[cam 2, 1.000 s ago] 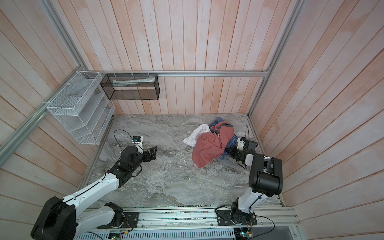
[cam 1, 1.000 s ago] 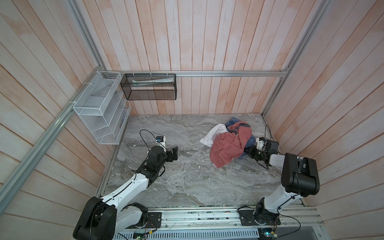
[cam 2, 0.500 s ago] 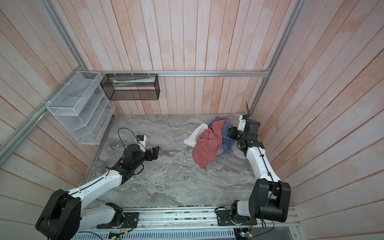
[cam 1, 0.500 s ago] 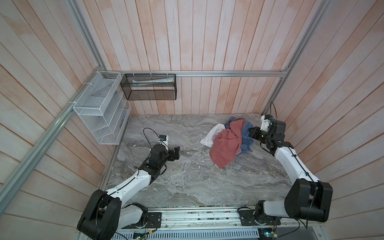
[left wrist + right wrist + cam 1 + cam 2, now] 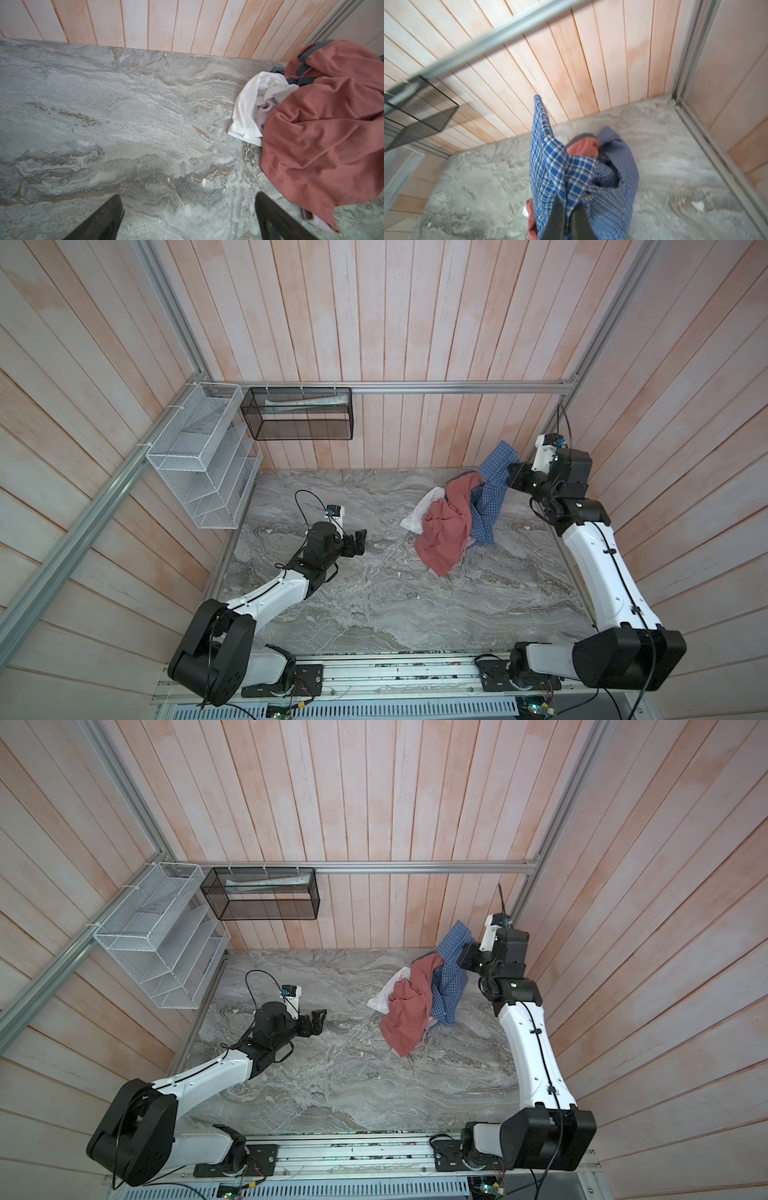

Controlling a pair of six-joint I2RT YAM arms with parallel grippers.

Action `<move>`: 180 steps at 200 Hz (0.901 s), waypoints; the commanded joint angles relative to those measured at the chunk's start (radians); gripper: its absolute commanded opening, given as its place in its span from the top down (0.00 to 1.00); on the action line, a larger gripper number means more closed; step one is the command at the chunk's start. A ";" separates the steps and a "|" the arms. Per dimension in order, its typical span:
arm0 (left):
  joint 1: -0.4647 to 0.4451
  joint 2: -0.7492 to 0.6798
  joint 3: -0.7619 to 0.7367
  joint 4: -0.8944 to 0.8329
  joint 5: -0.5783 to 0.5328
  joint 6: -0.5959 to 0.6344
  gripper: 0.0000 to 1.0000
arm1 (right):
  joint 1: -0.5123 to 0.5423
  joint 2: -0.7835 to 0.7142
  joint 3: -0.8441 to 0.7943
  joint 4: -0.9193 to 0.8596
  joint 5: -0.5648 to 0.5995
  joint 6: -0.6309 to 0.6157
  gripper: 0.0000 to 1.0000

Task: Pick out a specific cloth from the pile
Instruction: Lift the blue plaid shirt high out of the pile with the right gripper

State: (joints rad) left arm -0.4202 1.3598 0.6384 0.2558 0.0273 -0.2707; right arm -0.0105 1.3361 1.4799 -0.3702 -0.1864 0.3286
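Two tools are in view. The right tool [image 5: 513, 473] is pinched tight on a fold of the cloth [image 5: 493, 493], the blue-and-white checked shirt, and holds it lifted near the back right corner of the tabletop [image 5: 374, 605]. In both top views one end of the cloth stands beside that tool against the wooden wall. The rest hangs down, its lower part lying on the tabletop at the right side of the pile [image 5: 453, 510]. In the right wrist view the checked fabric is bunched between two dark fingers [image 5: 557, 216], with a scrap of pink showing behind the folds. The pink garment [image 5: 444, 533] drapes over the front of the pile and touches the cloth. The white cloth [image 5: 417, 517] pokes out on the pile's left, partly under the pink. The left tool [image 5: 360, 542] sits low over bare tabletop, well apart from the pile, jaws spread wide and gripping nothing. Its wrist view shows both fingers [image 5: 108, 216] over grey marble, with the pink garment and white cloth off to one side
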 commanded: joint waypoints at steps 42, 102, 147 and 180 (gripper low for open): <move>-0.016 0.094 0.081 0.071 0.093 0.007 0.00 | 0.069 0.156 0.530 -0.140 0.071 -0.079 1.00; -0.040 0.250 0.192 0.090 0.195 -0.012 0.01 | 0.179 0.303 0.925 -0.289 0.146 -0.141 1.00; -0.061 0.314 0.246 0.072 0.208 -0.005 0.03 | 0.264 0.373 1.045 -0.390 0.168 -0.167 1.00; -0.066 0.318 0.242 0.068 0.189 0.014 0.03 | 0.281 0.126 0.454 -0.211 0.335 -0.201 1.00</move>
State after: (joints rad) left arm -0.4835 1.6699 0.8604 0.3222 0.2100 -0.2756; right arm 0.2684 1.5944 2.2868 -0.6731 0.0067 0.1669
